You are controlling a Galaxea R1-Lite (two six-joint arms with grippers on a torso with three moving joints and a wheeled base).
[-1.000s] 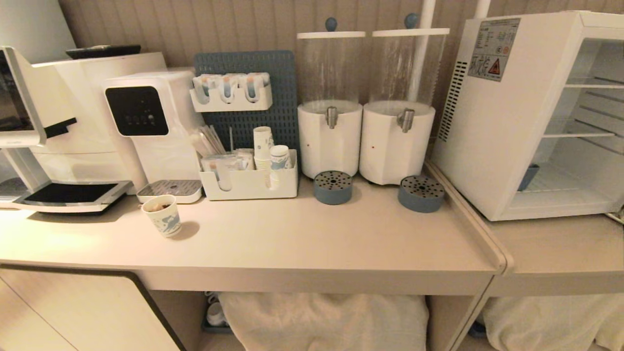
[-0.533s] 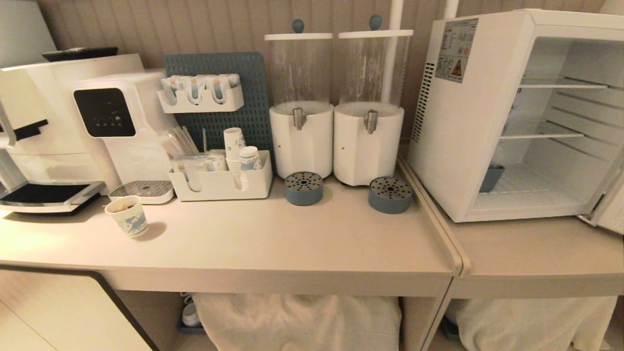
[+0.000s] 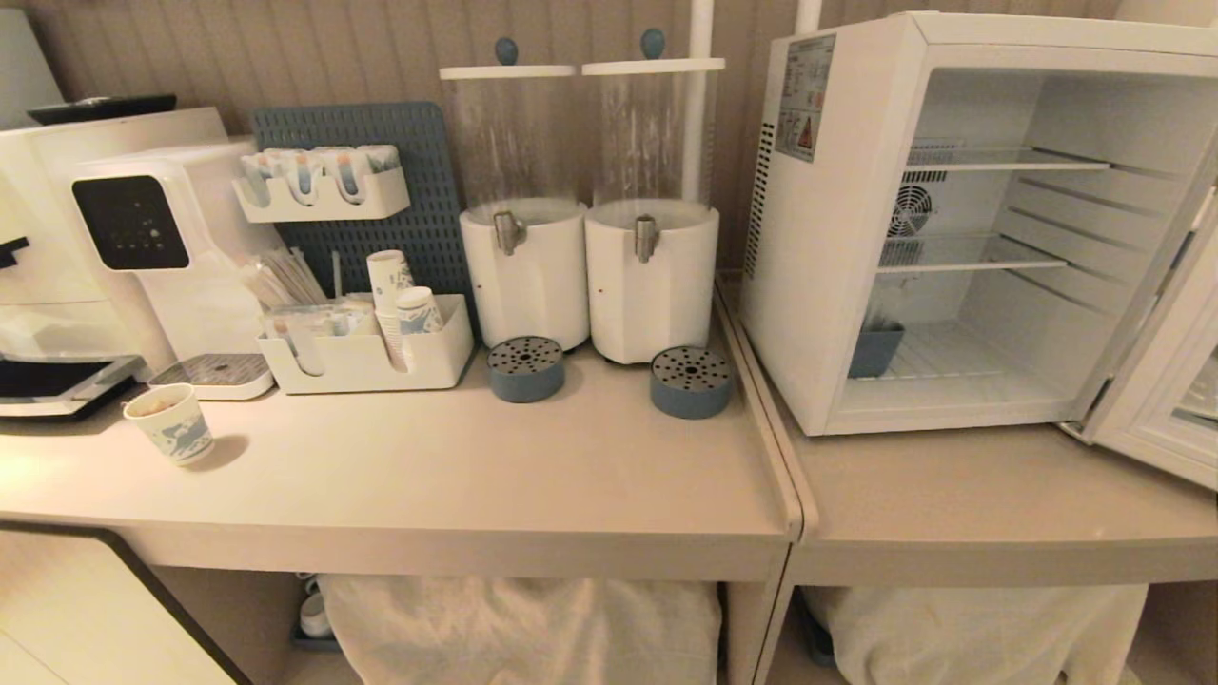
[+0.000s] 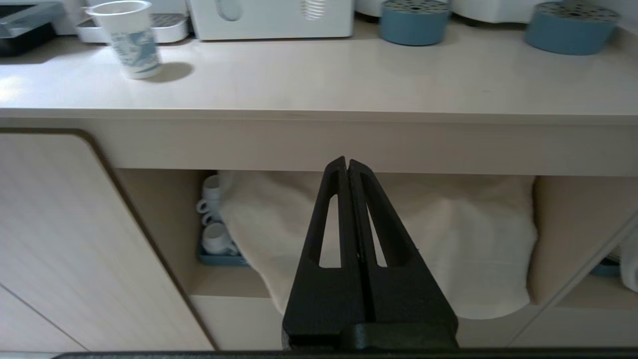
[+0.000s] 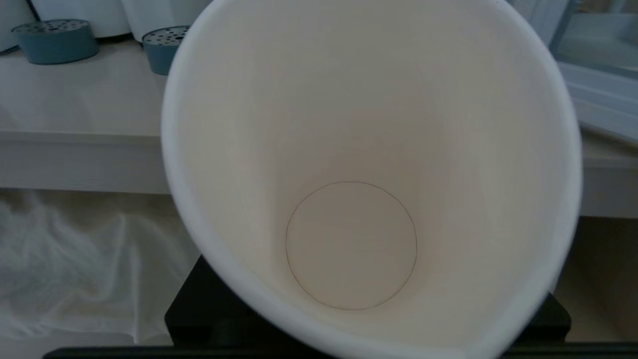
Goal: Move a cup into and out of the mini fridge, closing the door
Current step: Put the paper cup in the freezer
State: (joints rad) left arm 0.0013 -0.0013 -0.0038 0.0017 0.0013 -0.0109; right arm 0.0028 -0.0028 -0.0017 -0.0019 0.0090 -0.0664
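While the head view shows neither arm, the right wrist view is filled by the cup (image 5: 369, 179), its clean white inside and round bottom facing the camera, carried in the right gripper. That gripper's fingers are hidden behind the cup, so how they pinch it I cannot tell. Over in the left wrist view, the left gripper (image 4: 347, 164) has its black fingers pressed together on nothing, low in front of the counter edge. The head view gives us the mini fridge (image 3: 847, 238), standing empty-shelved on the right counter, the door (image 3: 1166, 371) swung wide open at the right.
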